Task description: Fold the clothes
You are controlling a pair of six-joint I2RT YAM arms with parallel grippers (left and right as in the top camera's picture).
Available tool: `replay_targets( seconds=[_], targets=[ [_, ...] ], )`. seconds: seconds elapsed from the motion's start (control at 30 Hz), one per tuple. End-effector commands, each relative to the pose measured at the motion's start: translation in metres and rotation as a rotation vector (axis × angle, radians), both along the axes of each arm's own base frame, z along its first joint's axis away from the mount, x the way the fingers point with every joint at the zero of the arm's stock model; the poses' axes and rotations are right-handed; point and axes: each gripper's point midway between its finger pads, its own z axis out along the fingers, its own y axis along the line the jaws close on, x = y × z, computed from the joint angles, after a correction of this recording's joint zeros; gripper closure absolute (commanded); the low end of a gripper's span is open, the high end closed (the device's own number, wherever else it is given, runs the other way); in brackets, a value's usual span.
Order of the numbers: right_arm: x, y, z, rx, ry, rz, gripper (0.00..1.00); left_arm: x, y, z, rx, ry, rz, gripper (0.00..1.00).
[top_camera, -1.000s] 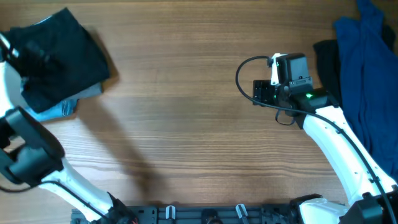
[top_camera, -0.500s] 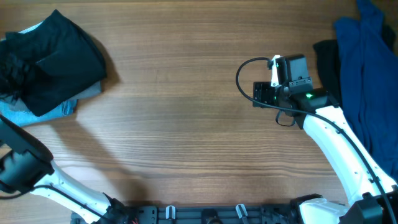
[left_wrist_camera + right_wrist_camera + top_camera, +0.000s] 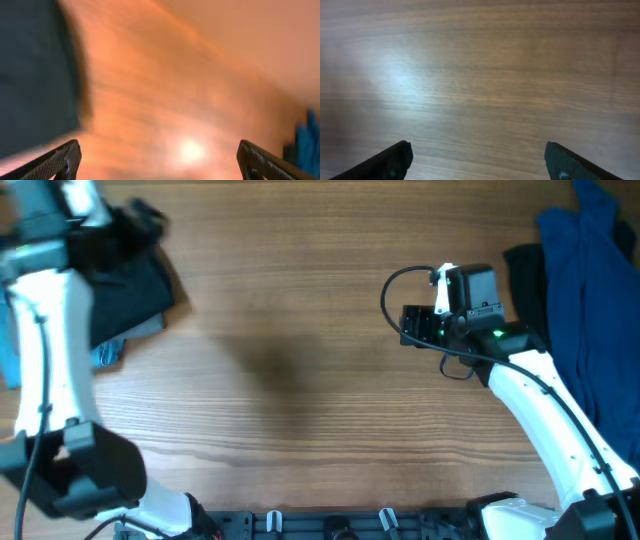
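Observation:
A folded black garment (image 3: 135,292) lies at the far left on a light blue piece (image 3: 108,355). It shows blurred at the left of the left wrist view (image 3: 35,70). My left gripper (image 3: 148,222) is above the stack's far edge, open and empty (image 3: 160,165). A pile of unfolded blue clothes (image 3: 585,290) with a black garment (image 3: 525,275) lies at the far right; the blue shows in the left wrist view (image 3: 305,145). My right gripper (image 3: 404,326) is open and empty (image 3: 480,162) over bare wood, left of that pile.
The wooden table (image 3: 300,380) spans the view between the two heaps. A black cable (image 3: 385,300) loops beside the right wrist. The arm bases sit along the front edge.
My left arm has swung up from the left edge to the far left corner above the folded stack; its wrist view is motion-blurred. The right gripper has barely moved.

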Motion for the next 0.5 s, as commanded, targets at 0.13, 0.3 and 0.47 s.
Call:
replay_targets(
  seconds=[0.13,0.3,0.47],
  targets=[
    [-0.008,-0.041,0.008,0.230,0.107,-0.101,0.00,-0.081,-0.083,-0.060,0.231,0.416,-0.179,0.00],
    [-0.061,-0.072,-0.017,0.145,0.344,-0.221,0.01,-0.137,-0.090,-0.071,0.269,0.630,-0.239,0.00],
    [-0.077,-0.072,0.000,0.126,0.264,-0.206,0.00,-0.157,-0.085,-0.069,0.273,0.586,-0.220,0.00]
  ],
)
